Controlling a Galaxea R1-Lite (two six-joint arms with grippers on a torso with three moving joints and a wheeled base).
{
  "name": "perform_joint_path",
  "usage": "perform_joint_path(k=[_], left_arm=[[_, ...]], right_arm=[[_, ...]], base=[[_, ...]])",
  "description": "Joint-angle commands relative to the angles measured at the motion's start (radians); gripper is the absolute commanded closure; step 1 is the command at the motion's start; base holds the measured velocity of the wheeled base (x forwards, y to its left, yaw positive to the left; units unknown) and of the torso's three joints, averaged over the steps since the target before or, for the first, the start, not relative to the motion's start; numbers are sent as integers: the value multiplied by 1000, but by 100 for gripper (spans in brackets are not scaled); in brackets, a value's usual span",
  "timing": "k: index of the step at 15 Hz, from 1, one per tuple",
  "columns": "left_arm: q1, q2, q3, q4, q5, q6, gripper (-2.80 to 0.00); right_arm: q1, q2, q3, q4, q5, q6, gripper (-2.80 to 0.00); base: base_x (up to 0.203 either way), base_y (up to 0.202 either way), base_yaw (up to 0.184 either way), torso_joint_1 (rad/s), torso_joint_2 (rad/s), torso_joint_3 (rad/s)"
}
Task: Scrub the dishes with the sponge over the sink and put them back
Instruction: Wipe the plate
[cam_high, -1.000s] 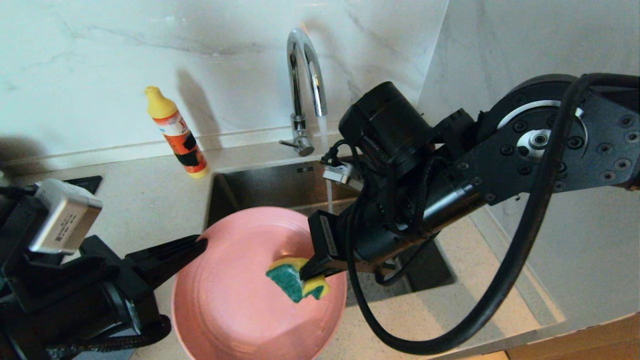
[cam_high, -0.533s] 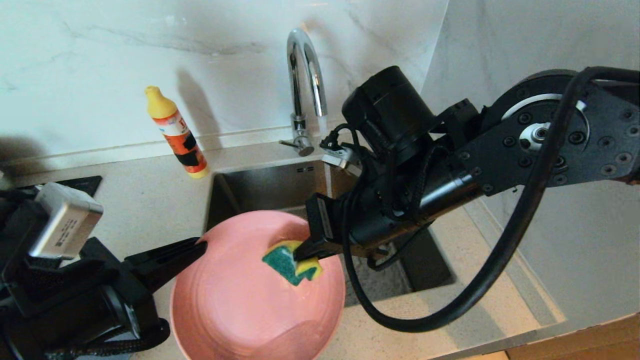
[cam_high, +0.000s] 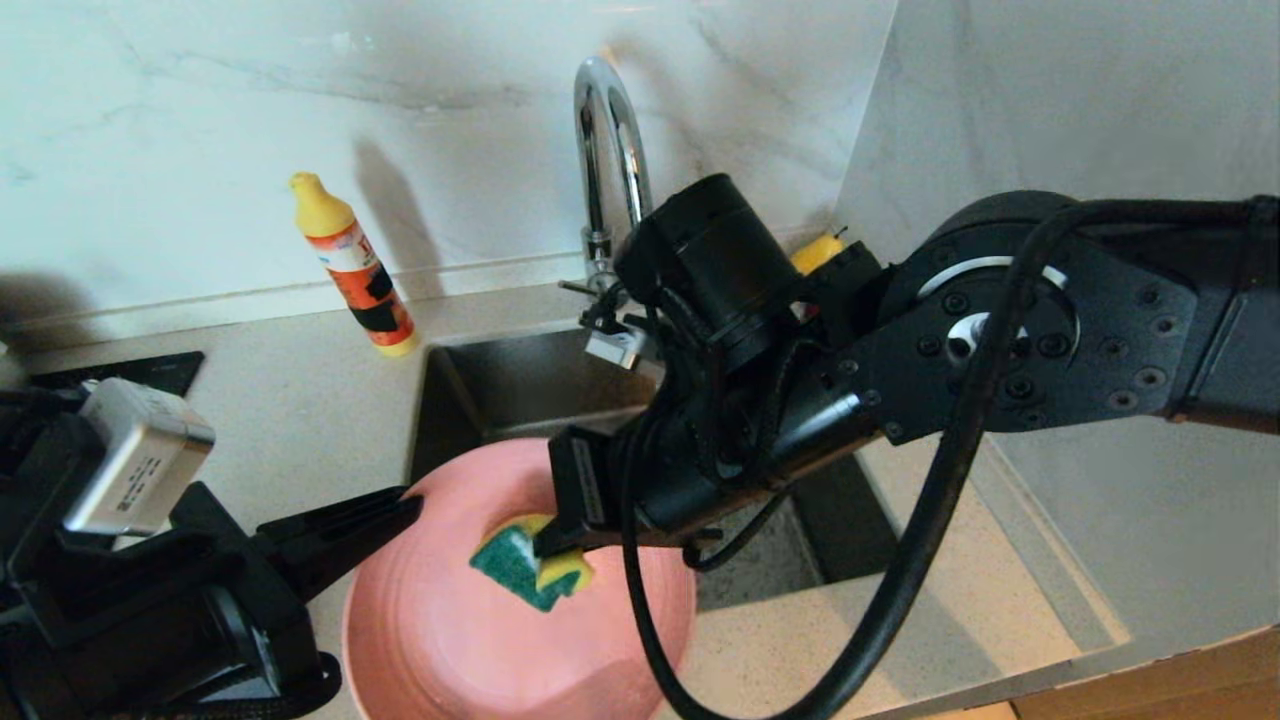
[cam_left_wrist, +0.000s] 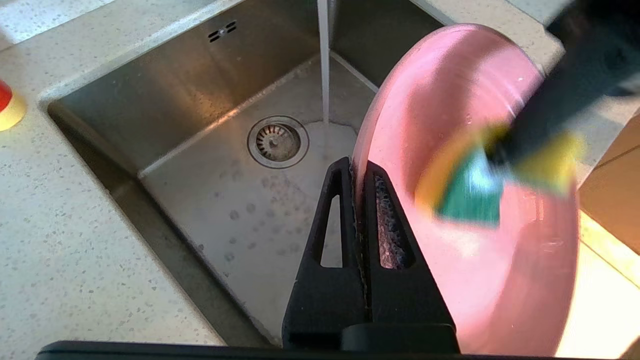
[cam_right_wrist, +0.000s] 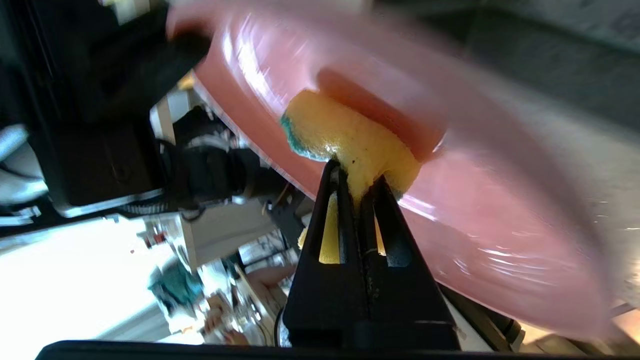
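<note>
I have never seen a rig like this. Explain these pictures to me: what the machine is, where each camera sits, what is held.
This is a two-armed robot at a kitchen sink. One picture looks down from its head; the other two come from cameras on each wrist, behind the fingers. The left pincer is shut on the rim of a pink plate, holding it tilted over the basin. The right pincer is shut on a yellow and green sponge, pressed against the plate's face. Water runs from the tap. A soap bottle stands on the counter.

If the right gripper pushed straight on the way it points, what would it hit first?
The right gripper, shut on the sponge, would likely drive it against the pink plate, which the sponge seems to touch already.
</note>
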Motion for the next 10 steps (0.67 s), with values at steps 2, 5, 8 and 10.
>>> perform_joint_path(k=[2, 5, 8, 10], left_arm=[[0, 2, 6, -3, 1, 0, 0], [0, 0, 9, -8, 3, -5, 0], [0, 0, -1, -8, 3, -8, 0], [0, 0, -9, -10, 4, -8, 0]], right_arm=[[66, 12, 0, 5, 3, 1, 0], [106, 5, 0, 25, 1, 2, 0], [111, 2, 6, 79, 0, 4, 0], [94, 3, 8, 116, 0, 6, 0]], base=[[0, 0, 0, 0, 0, 0], [0, 0, 0, 0, 0, 0], [0, 0, 0, 0, 0, 0], [0, 0, 0, 0, 0, 0]])
